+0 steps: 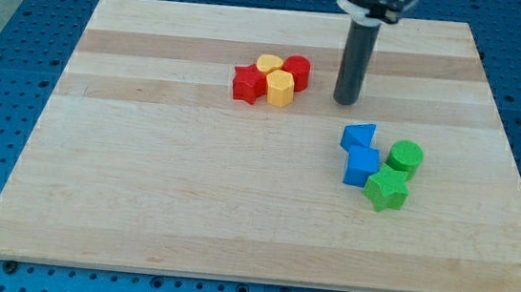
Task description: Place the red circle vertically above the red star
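The red circle point(297, 73) sits on the wooden board point(143, 173) at the right end of a tight cluster near the view's top centre. The red star point(246, 83) is at the cluster's left end. Between them are a yellow heart-like block point(268, 64) and a yellow hexagon point(280, 89), touching both. My tip point(345, 101) rests on the board a short way to the right of the red circle, apart from it.
A second cluster lies below and right of my tip: a blue triangle-like block point(358, 135), a blue cube point(362, 165), a green circle point(404, 158) and a green star point(387, 189). A blue perforated table point(5, 6) surrounds the board.
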You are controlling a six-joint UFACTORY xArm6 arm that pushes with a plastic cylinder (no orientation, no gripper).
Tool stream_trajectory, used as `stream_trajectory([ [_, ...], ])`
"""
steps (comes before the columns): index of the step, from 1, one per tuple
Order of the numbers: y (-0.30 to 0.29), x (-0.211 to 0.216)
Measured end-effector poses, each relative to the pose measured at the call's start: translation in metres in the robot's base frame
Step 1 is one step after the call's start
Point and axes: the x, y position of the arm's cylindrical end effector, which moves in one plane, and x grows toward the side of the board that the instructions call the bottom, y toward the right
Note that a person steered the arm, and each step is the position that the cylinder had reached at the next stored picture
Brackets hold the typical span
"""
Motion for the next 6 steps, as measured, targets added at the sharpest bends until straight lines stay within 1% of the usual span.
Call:
stream_trajectory([
  [2, -0.056, -0.004],
  [3, -0.063, -0.003],
  [4, -0.063, -0.023],
  [6, -0.073, -0.076],
])
